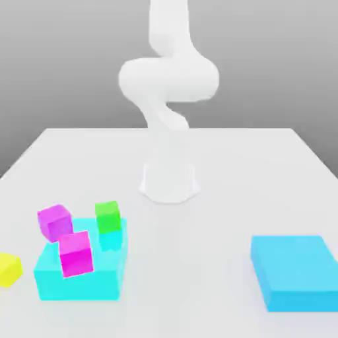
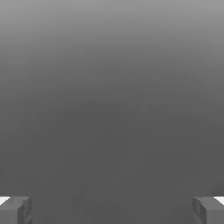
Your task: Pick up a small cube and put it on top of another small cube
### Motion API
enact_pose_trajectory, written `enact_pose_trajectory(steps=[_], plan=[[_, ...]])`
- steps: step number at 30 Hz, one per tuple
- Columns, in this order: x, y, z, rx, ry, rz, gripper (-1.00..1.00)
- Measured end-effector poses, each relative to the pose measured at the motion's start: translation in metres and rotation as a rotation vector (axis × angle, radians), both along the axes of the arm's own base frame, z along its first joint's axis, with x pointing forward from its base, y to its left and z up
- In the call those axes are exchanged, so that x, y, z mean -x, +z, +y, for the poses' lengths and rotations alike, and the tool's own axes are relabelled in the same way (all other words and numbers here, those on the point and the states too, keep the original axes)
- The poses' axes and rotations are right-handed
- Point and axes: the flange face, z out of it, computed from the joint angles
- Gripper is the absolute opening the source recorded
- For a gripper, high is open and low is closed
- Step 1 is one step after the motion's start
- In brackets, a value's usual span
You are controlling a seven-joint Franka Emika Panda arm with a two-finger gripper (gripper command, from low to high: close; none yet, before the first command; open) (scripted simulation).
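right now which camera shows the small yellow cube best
The exterior view. The small yellow cube sits on the table at that view's left edge, beside the large cyan block. The hand view gives nothing of it, just grey surface between the open claw fingertips.
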Motion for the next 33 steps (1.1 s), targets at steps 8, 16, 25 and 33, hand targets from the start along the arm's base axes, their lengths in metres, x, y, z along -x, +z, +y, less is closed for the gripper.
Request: enact_pose_trajectory(steps=[8,16,25,33], plan=[[-0.07,-0.13,-0.103,-0.174,-0.477,0.18,0.0],[-0.07,-0.276,-0.215,-0.365,-0.952,0.32,0.0],[0.002,-0.442,-0.307,-0.607,-1.493,0.446,0.0],[0.028,-0.543,-0.321,-0.677,-1.638,0.476,-1.0]])
